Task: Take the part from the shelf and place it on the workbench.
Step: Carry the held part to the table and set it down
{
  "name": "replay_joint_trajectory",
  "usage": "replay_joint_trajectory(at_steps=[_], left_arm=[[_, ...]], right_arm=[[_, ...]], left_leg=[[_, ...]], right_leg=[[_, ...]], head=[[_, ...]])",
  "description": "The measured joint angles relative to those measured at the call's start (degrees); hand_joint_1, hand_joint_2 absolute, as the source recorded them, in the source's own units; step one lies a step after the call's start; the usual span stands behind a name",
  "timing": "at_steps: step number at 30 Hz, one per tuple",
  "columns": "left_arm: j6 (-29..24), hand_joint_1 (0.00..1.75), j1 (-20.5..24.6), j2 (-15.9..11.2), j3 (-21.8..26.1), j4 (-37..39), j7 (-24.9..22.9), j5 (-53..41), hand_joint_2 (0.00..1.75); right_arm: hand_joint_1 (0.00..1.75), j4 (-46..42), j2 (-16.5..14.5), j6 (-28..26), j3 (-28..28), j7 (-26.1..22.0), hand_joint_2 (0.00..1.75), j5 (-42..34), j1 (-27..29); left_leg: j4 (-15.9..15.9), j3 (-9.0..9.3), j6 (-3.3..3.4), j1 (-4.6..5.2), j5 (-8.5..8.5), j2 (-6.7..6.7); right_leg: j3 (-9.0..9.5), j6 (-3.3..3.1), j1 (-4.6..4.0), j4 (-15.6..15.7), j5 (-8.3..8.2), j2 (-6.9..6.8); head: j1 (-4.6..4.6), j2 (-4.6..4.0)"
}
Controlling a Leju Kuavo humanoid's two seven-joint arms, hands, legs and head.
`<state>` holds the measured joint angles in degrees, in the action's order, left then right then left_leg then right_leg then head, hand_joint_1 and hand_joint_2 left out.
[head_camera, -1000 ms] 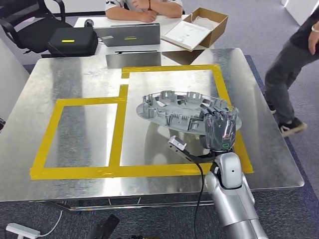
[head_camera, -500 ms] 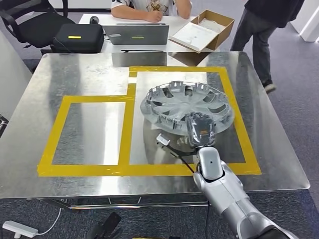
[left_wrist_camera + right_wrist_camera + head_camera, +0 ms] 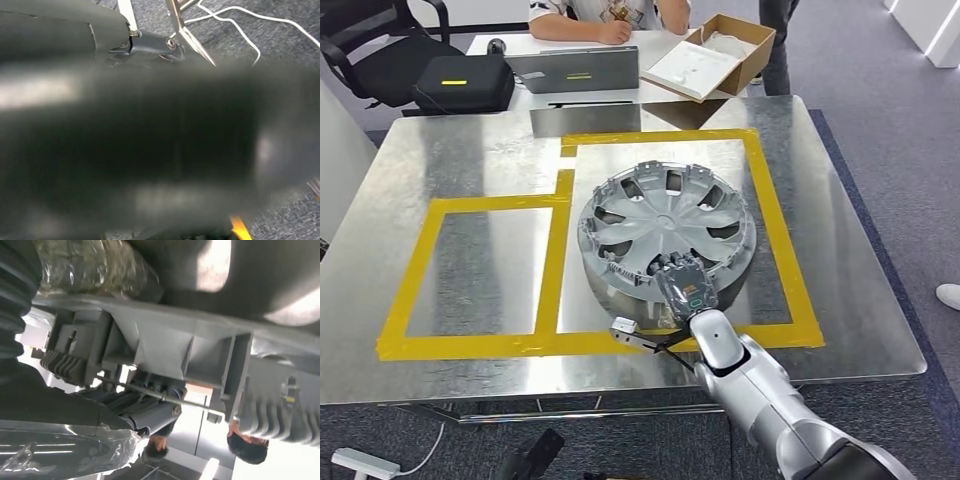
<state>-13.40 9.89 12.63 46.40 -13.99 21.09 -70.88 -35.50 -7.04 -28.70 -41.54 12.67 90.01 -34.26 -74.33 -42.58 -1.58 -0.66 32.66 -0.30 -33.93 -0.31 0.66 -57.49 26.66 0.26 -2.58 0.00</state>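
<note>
On the steel workbench (image 3: 456, 400) the right hand (image 3: 687, 288) is gripping the part (image 3: 667, 225) by its rim; releasing early, it may slide.

Head view looks down on the workbench (image 3: 471, 170); right wrist view sits close under the part (image 3: 170, 350)

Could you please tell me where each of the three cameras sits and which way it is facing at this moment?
Head view: high on the body, looking forward and down at the metal workbench; the right hand grips the wheel cover.
Left wrist view: on the hanging left arm, facing the carpet and white cables; a blurred dark shape lies across most of it.
Right wrist view: behind the right hand, close under the wheel cover's ribbed rim.
Head and right wrist views share the wheel cover and right hand.
</note>
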Motion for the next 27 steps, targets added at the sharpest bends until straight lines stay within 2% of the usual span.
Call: replay_joint_trajectory(at_steps=[1,2,4,5,7,9,11,13,14,15,16,17,19,20,21,24,26,27], left_arm=[[-0.03,0.00,-0.04,-0.03,0.00,0.00,0.00,0.04,0.00],[-0.06,0.00,-0.06,-0.05,0.00,0.00,0.00,0.08,0.00],[-0.10,0.00,-0.03,-0.10,0.00,0.00,0.00,0.21,0.00],[-0.11,0.00,0.01,-0.13,0.00,0.00,0.00,0.27,0.00],[-0.12,0.00,0.01,-0.18,0.00,0.00,0.01,0.37,0.00],[-0.13,0.00,-0.07,-0.19,0.00,0.00,0.03,0.46,0.00],[-0.14,0.00,-0.05,-0.15,0.00,0.00,0.06,0.59,0.00],[-0.25,0.00,-0.10,-0.15,0.00,0.00,0.13,0.75,0.00],[-0.36,0.00,-0.18,-0.16,0.00,0.00,0.16,0.85,0.00],[-0.49,0.00,-0.29,-0.18,0.00,0.00,0.19,0.95,0.00],[-0.60,0.00,-0.39,-0.19,-0.01,0.00,0.20,1.04,0.00],[-0.66,0.00,-0.46,-0.19,-0.02,0.00,0.20,1.10,0.00],[-0.70,0.00,-0.52,-0.18,-0.09,0.00,0.20,1.10,0.00],[-0.70,0.00,-0.53,-0.18,-0.14,0.00,0.20,1.08,0.00],[-0.71,0.00,-0.55,-0.19,-0.20,0.00,0.20,1.07,0.00],[-0.73,0.00,-0.64,-0.19,-0.34,0.00,0.21,1.04,0.00],[-0.75,0.00,-0.63,-0.20,-0.40,0.00,0.22,1.03,0.00],[-0.76,0.00,-0.64,-0.22,-0.42,0.00,0.22,1.03,0.00]], right_arm=[[0.00,0.08,-0.03,-0.23,0.01,-0.04,1.75,0.00,0.01],[0.00,0.12,-0.05,-0.60,0.02,-0.05,1.75,0.00,0.01],[0.00,0.14,-0.13,-1.38,0.06,-0.06,1.75,0.00,0.01],[0.00,0.15,-0.17,-1.67,0.08,-0.05,1.75,0.00,0.02],[0.00,0.16,-0.22,-1.93,0.12,-0.05,1.75,0.00,0.08],[0.00,0.15,-0.23,-2.48,0.21,-0.02,0.87,0.00,0.15],[0.00,-0.08,-0.24,-4.19,0.73,0.23,0.00,-0.01,0.30],[0.00,-0.86,-0.16,-6.09,1.54,0.56,0.00,-0.02,0.75],[0.00,-1.64,-0.04,-6.63,2.00,0.57,0.00,-0.02,1.15],[0.00,-2.65,0.14,-6.91,2.50,0.38,0.00,-0.02,1.62],[0.00,-3.93,0.36,-7.01,3.05,0.02,0.00,-0.02,2.08],[0.00,-5.41,0.61,-7.03,3.54,-0.38,0.00,-0.02,2.44],[0.00,-8.39,1.14,-6.95,4.10,-1.07,0.00,-0.02,2.68],[0.00,-9.72,1.39,-6.89,4.19,-1.27,0.00,-0.02,2.65],[0.00,-10.81,1.62,-6.84,4.23,-1.39,0.00,-0.02,2.66],[0.00,-13.04,2.14,-6.76,4.31,-1.52,0.00,-0.01,3.04],[0.00,-14.09,2.27,-6.75,4.35,-1.52,0.00,0.00,3.16],[0.00,-14.50,2.29,-6.75,4.36,-1.52,0.00,0.00,3.19]], left_leg=[[1.45,0.62,0.10,0.01,-1.32,0.00],[4.20,1.91,0.28,0.01,-3.20,0.00],[11.50,5.42,0.76,0.08,-6.70,0.00],[14.20,6.71,0.98,0.13,-7.46,0.01],[16.12,7.55,1.33,0.29,-7.30,0.00],[16.47,7.61,1.86,0.15,-7.38,0.01],[16.78,7.77,2.51,-0.08,-7.57,0.04],[16.80,7.78,2.90,-0.08,-7.53,0.06],[16.79,7.78,2.96,-0.06,-7.50,0.07],[16.78,7.80,3.00,-0.04,-7.46,0.07],[16.76,7.84,3.01,-0.04,-7.43,0.05],[16.74,7.91,2.96,-0.04,-7.39,0.02],[16.65,8.03,2.68,0.09,-7.21,-0.02],[16.56,8.00,2.44,0.20,-7.15,-0.02],[16.49,7.95,2.18,0.29,-7.14,-0.01],[16.36,7.86,1.35,0.22,-7.06,0.04],[14.13,6.94,0.74,0.11,-5.33,0.08],[11.33,5.71,0.46,0.03,-3.66,0.11]], right_leg=[[0.07,0.01,-0.01,0.00,0.03,0.06],[0.18,0.06,-0.01,-0.01,0.07,0.13],[0.35,0.33,-0.15,-0.09,0.26,0.30],[0.31,0.56,-0.27,-0.16,0.34,0.37],[0.17,1.14,-0.45,-0.15,0.38,0.44],[-0.04,1.72,-0.42,-0.35,0.62,0.35],[-1.67,2.21,-0.41,-3.66,2.65,0.24],[-5.24,2.54,-0.34,-10.95,6.20,0.19],[-6.98,2.67,-0.32,-14.40,7.44,0.18],[-8.04,2.75,-0.31,-16.34,7.74,0.17],[-8.05,2.76,-0.30,-16.05,6.88,0.16],[-6.92,2.69,-0.30,-13.45,5.04,0.15],[-2.92,2.37,-0.36,-5.35,1.20,0.07],[-1.32,2.17,-0.41,-2.31,0.25,0.06],[-0.42,1.97,-0.48,-0.68,-0.02,0.09],[-0.11,1.15,-0.52,-0.05,0.03,0.24],[0.03,0.46,-0.27,0.19,-0.15,0.20],[0.08,0.23,-0.17,0.25,-0.18,0.17]], head=[[0.01,0.00],[0.00,0.00],[0.00,0.00],[0.02,0.00],[0.06,0.00],[0.08,0.00],[0.37,0.00],[0.66,0.00],[0.67,0.00],[0.67,0.00],[0.69,0.00],[0.68,0.00],[0.69,0.00],[0.64,0.00],[0.60,0.00],[0.58,0.00],[0.42,0.00],[0.33,0.00]])
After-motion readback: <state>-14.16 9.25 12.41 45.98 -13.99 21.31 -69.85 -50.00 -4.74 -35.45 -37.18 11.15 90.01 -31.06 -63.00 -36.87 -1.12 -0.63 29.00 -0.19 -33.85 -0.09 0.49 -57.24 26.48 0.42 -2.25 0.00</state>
